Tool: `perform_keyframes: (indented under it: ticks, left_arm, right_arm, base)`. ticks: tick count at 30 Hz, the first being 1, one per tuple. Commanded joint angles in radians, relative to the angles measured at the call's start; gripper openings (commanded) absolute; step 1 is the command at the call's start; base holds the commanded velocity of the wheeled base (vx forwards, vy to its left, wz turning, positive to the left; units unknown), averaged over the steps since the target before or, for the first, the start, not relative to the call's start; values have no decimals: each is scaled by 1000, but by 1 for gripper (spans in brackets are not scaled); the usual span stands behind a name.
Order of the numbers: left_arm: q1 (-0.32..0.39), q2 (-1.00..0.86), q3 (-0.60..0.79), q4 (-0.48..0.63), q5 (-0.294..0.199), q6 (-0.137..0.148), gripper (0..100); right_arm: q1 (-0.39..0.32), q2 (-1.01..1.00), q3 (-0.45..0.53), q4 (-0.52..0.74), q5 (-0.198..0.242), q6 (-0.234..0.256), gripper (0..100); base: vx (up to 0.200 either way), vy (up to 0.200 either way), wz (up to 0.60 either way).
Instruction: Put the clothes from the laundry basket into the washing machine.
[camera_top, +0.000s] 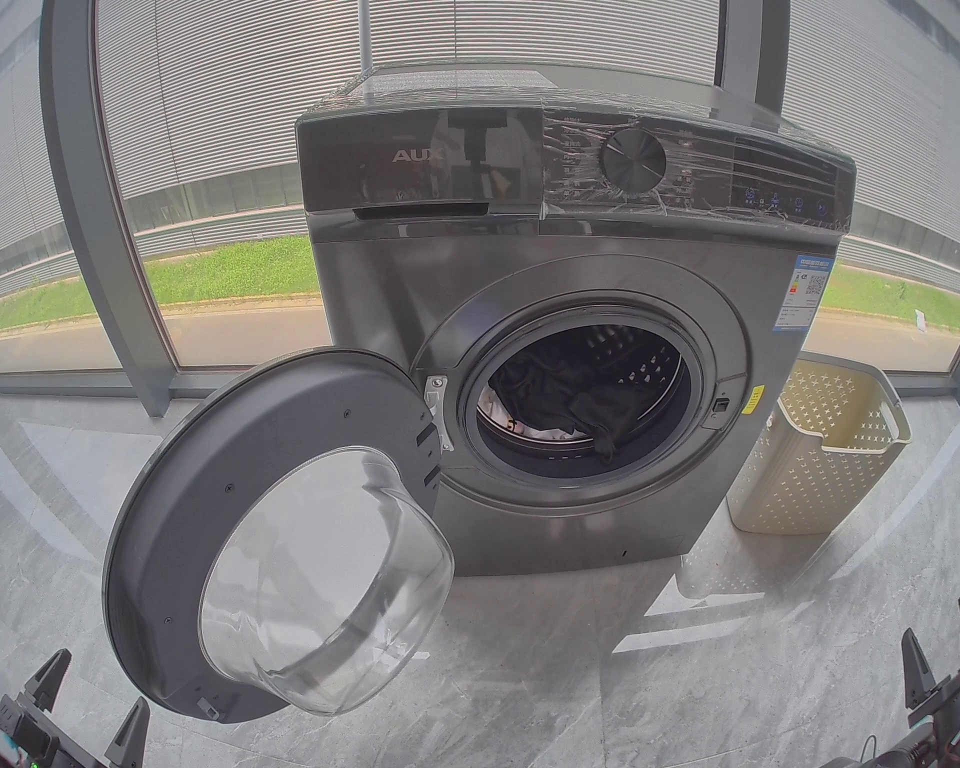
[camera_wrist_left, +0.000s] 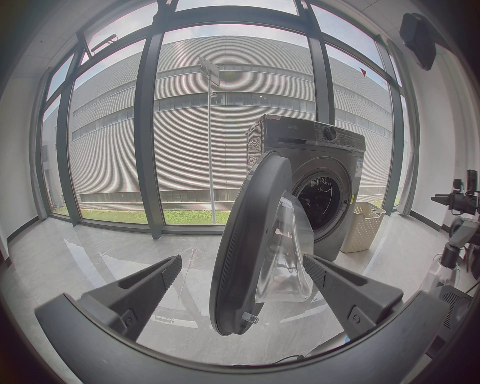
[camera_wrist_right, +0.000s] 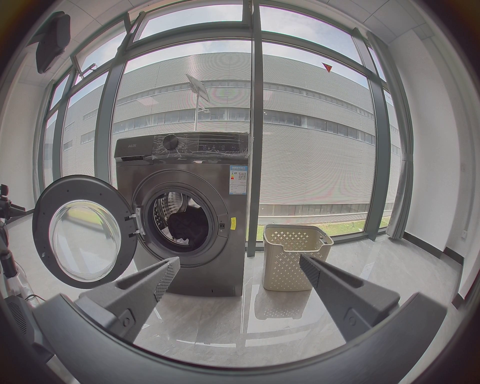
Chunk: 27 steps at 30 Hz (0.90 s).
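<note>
One washing machine (camera_top: 560, 280) stands with its single door (camera_top: 200, 500) swung open, and dark and white clothes (camera_top: 570, 395) lie in the drum. One laundry basket (camera_top: 830, 450) stands just beside the machine. The machine's front carries two stickers, one blue-white (camera_top: 803, 292) and one yellow (camera_top: 753, 399). The left gripper (camera_wrist_left: 241, 262) and the right gripper (camera_wrist_right: 239, 264) both gape wide, holding nothing.

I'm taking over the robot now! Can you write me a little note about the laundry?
Left gripper: open, empty, low in front of the open door.
Right gripper: open, empty, apart from the machine.
Clothes: dark and white, inside the washing machine.
Laundry basket: on the floor right of the machine, seemingly empty.
Done: loading, it seems.
Left: probably shutting the door.
</note>
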<state>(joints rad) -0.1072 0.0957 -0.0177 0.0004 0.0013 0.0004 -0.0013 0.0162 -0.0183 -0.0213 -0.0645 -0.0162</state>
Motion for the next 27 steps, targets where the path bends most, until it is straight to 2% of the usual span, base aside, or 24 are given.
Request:
perform_keyframes:
  ticks: [1,13,27]
  left_arm:
    - [0,1,18,0,0,1,100]
    - [0,1,18,0,-1,3,100]
    - [0,1,16,1,-1,3,100]
  right_arm:
    - [0,-16,0,0,0,-1,100]
    - [0,-16,0,0,2,-1,100]
    - [0,-16,0,0,0,-1,100]
  base:
    - [0,0,0]
    - [0,0,0]
    - [0,200,0]
